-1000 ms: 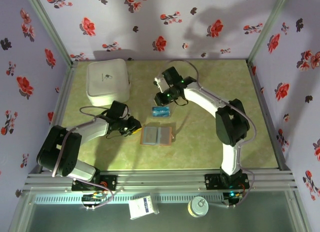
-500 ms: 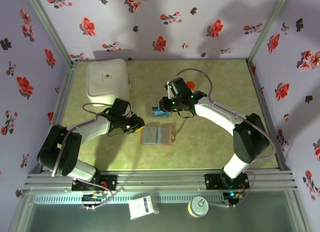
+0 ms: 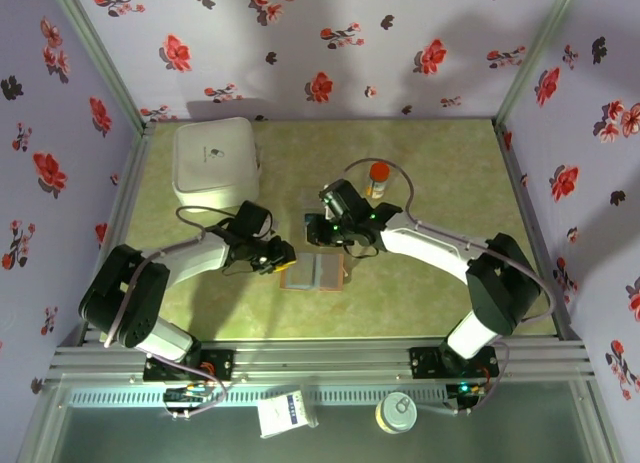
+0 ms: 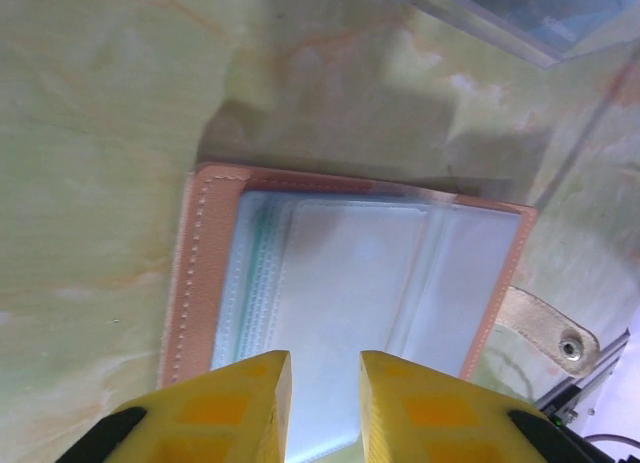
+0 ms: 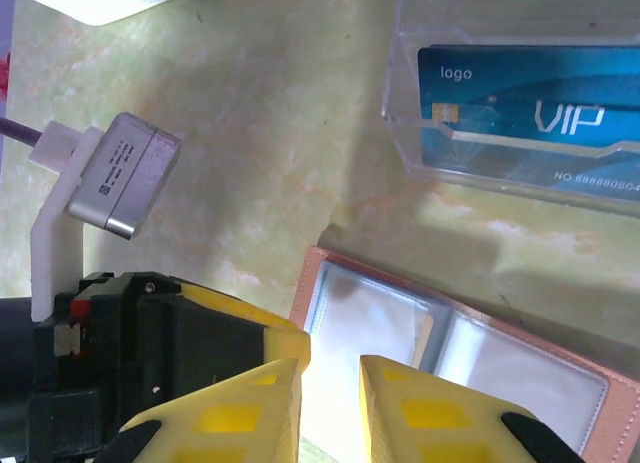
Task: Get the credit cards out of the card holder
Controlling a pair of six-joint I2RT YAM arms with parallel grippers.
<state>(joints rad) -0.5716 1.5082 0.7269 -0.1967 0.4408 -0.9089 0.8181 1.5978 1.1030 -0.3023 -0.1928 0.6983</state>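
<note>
Card holder lies open, flat on green table. Left gripper hovers over its left panel, jaws narrowly apart, nothing between. Right gripper sits at its far edge, jaws likewise slightly apart. Beyond: blue card in clear tray.

The card holder has a pale brown stitched border and milky blue-grey panels. At the upper right of the right wrist view, the credit card is teal-blue with white letters. The table is marbled yellow-green. The walls are lilac with red and black flowers. The left gripper and the right gripper have yellow fingers.
</note>
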